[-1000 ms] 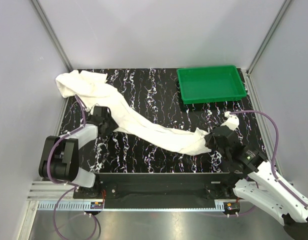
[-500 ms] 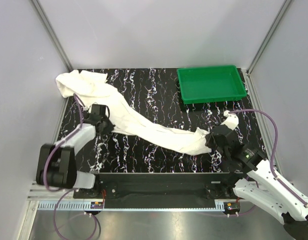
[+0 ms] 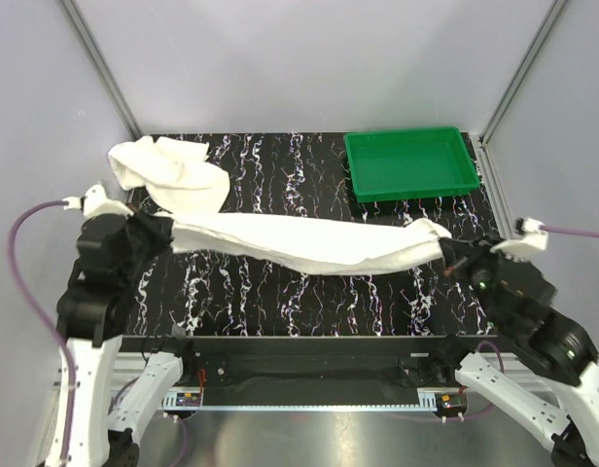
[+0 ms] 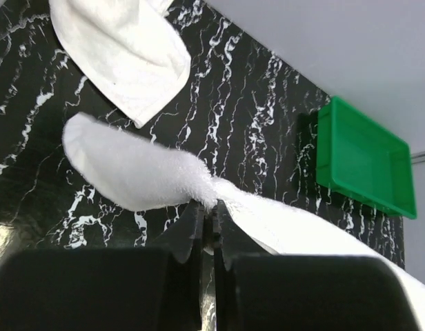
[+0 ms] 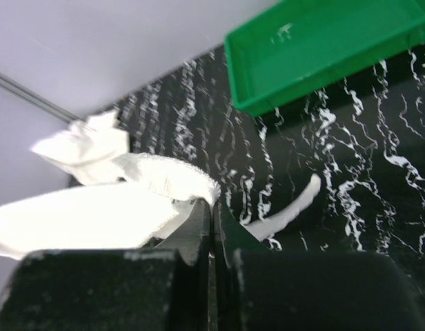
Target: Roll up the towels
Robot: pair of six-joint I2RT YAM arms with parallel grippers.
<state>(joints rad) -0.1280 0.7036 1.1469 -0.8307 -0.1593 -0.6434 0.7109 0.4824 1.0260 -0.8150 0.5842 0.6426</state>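
Progress check: honestly not far in, I'd say nothing is rolled yet. The long towel (image 3: pixel 309 245) is strung out like a rope between the two arms. The left end effector (image 3: pixel 163 238) is pinched shut on one end of it; in the wrist view the fingers are closed tight, with the cloth bunching and flaring out right past the tips. The right end effector (image 3: pixel 453 255) is clamped on the other end the same way, with a flap of towel flopping over just beyond its tips in its own wrist view. The towel looks twisted and narrow rather than spread flat, and it sags a bit midway between the two. I can't tell if that middle part touches the bench (image 3: pixel 280 302) or hangs just above it. The small towel (image 3: pixel 173 167) sits in a loose crumpled heap out beyond the left end effector, apart from it and not held by anything, so that one's untouched as far as rolling goes. The green tray (image 3: pixel 411 163) is out past the right end effector with nothing in it. My guess is this is the straighten-it-out step. What's left is pretty much everything: lay the long towel flat, roll it, then do the small one too.
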